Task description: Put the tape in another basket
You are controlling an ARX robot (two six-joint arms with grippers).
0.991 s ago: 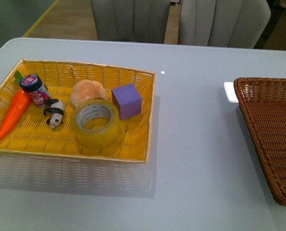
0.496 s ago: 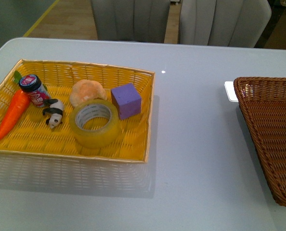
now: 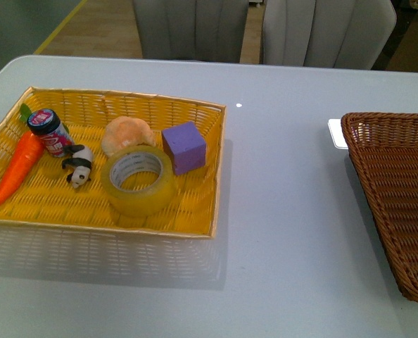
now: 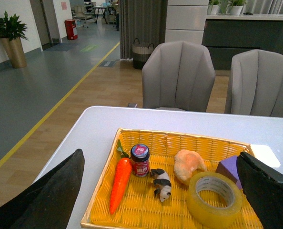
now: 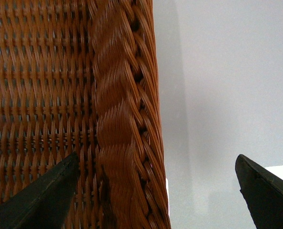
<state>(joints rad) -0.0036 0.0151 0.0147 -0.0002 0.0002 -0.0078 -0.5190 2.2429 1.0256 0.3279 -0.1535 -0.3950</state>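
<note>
Lying in the yellow basket [image 3: 124,96]: the tape [image 3: 138,181], flat, its hole facing up, close to the basket's near rim.
Neighbours of the tape: a croissant [image 3: 128,134] just behind it, a purple cube [image 3: 184,148] behind it to the right, a small panda figure [image 3: 79,166] to the left.
Further left in the same basket: a small jar [image 3: 48,131] and an orange toy carrot [image 3: 19,165], the carrot along the left wall.
Brown basket [image 3: 399,211]: on the right side of the table [image 3: 286,211], well apart from the yellow one, partly cut by the picture edge; I see nothing inside the part that shows.
White card [image 3: 336,134]: flat on the table, touching the far left corner of the brown basket.
Left gripper [image 4: 160,152]: its two dark fingers stand wide apart with nothing between them; its camera looks down at the yellow basket (the tape shows there too, near the right finger).
Right gripper [image 5: 156,155]: also spread wide and holding nothing, above the braided rim of the brown basket.
Front view: neither arm is visible.
</note>
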